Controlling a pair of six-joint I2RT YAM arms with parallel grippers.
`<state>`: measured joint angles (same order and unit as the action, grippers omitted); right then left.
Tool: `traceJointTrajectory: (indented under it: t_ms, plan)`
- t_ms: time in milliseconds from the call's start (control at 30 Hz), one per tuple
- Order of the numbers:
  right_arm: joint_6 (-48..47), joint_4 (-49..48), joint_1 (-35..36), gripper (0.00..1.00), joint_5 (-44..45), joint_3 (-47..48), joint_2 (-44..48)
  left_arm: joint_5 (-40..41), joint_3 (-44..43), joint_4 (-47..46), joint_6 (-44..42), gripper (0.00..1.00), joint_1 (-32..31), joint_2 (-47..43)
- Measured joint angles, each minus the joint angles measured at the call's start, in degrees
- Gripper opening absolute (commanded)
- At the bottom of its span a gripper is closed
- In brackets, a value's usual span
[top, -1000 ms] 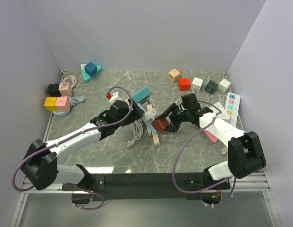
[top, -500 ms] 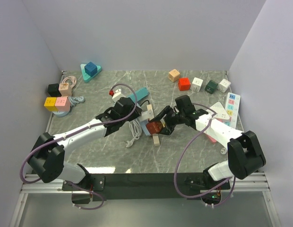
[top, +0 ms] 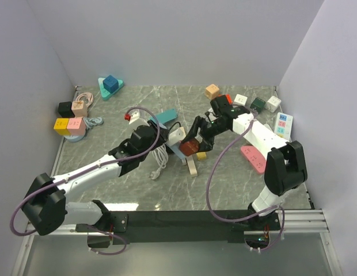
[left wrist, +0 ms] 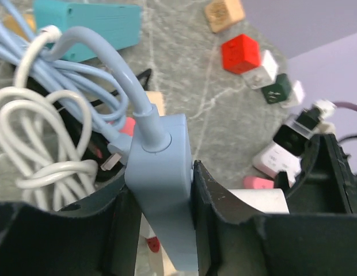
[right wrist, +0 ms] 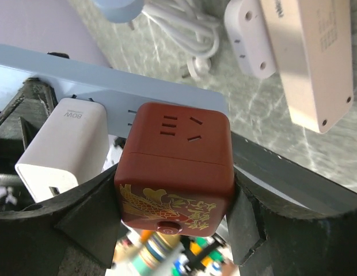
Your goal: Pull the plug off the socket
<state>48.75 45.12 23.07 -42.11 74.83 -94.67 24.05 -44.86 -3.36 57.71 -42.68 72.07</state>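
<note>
two arms meet over the middle of the marble table [top: 236, 190]. the left gripper [left wrist: 163, 187] has its black fingers [left wrist: 224, 210] pressed onto the cable end of one pale blue power strip [left wrist: 161, 167]. two things sit on that strip side by side. one is a white charger [right wrist: 63, 138] printed "80w". the other is the red-brown cube adapter [right wrist: 175, 144], with socket slots on its face and a gold pattern on its lower side. the right gripper [right wrist: 175, 190] pinches that cube from both sides, and the cube's back lies against the strip.

the left arm lies low, stretched from its near-left base toward the centre. the right arm runs up the right side and folds back inward, its wrist near the far row of cubes.

that row counts five: a tan cube [left wrist: 223, 12], a red cube [left wrist: 242, 53], a dark green cube [left wrist: 277, 92] and two white ones. four more cubes sit at far left, among them a black cube [top: 66, 108] and a yellow cube [top: 61, 125].

there are four other strips: a teal strip [left wrist: 86, 26], a beige strip [right wrist: 308, 57], a pink strip [top: 252, 158] and a white strip [top: 282, 125] with coloured sockets. the beige strip's print is too small to read.
</note>
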Motion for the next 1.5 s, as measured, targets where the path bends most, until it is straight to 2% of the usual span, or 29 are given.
traceJointTrajectory:
  t_ms: [100,233,333,467,567,733,900,933,1033,1100,1133,1167,1233,1267,1500]
  plan:
    - [-5.7,2.4,-2.3,0.00,-3.7,0.3,0.0,-0.2,1.6,-0.9,-1.1,0.01,-0.8,-2.0]
    - [-12.0,1.8,-6.7,0.00,-4.4,0.7,0.4,0.9,5.3,9.1,-8.3,0.01,-0.3,-2.8]
    - [-12.7,-1.2,-7.1,0.00,-4.2,-0.2,1.1,1.0,6.0,14.2,-10.1,0.01,-0.3,-2.6]
    - [-10.1,-5.7,-6.1,0.00,-2.2,-5.0,4.9,1.4,4.8,15.7,-11.0,0.01,-0.3,-2.6]
    - [-8.7,-5.8,-8.8,0.00,2.6,-6.0,7.1,1.3,3.1,17.2,-11.5,0.01,-0.2,-2.8]
    - [-7.1,-6.4,-16.9,0.00,16.8,-3.6,4.9,-1.0,1.0,18.1,-11.5,0.01,0.4,-4.0]
    - [-4.6,-6.8,-22.2,0.02,29.7,3.4,-5.6,-6.8,0.5,18.3,-11.1,0.01,0.6,-4.2]
    - [-4.2,-6.9,-22.5,0.17,31.5,4.8,-7.5,-7.8,0.5,18.3,-10.8,0.01,0.6,-4.2]
    - [-2.2,-7.3,-23.0,0.39,37.0,9.2,-14.1,-10.8,0.5,18.2,-9.8,0.01,0.7,-4.3]
    - [-1.1,-7.1,-23.4,0.42,39.2,11.8,-17.4,-12.3,0.6,18.2,-8.8,0.01,0.7,-4.4]
    - [-0.5,-7.1,-23.6,0.48,40.0,13.2,-18.9,-12.7,0.6,18.3,-8.5,0.01,0.7,-4.4]
    - [-0.1,-7.5,-23.9,0.62,40.7,14.2,-20.0,-13.0,0.6,18.3,-8.3,0.01,0.7,-4.4]
    - [0.7,-9.2,-24.5,0.78,41.7,14.5,-21.0,-13.4,0.6,18.3,-7.8,0.00,0.7,-4.4]
    - [1.2,-9.6,-24.9,0.91,42.1,14.5,-21.1,-13.5,0.6,18.4,-7.5,0.01,0.7,-4.4]
    - [1.0,-11.8,-26.9,0.94,39.3,17.8,-19.5,-13.2,0.6,18.7,-7.3,0.01,0.7,-3.0]
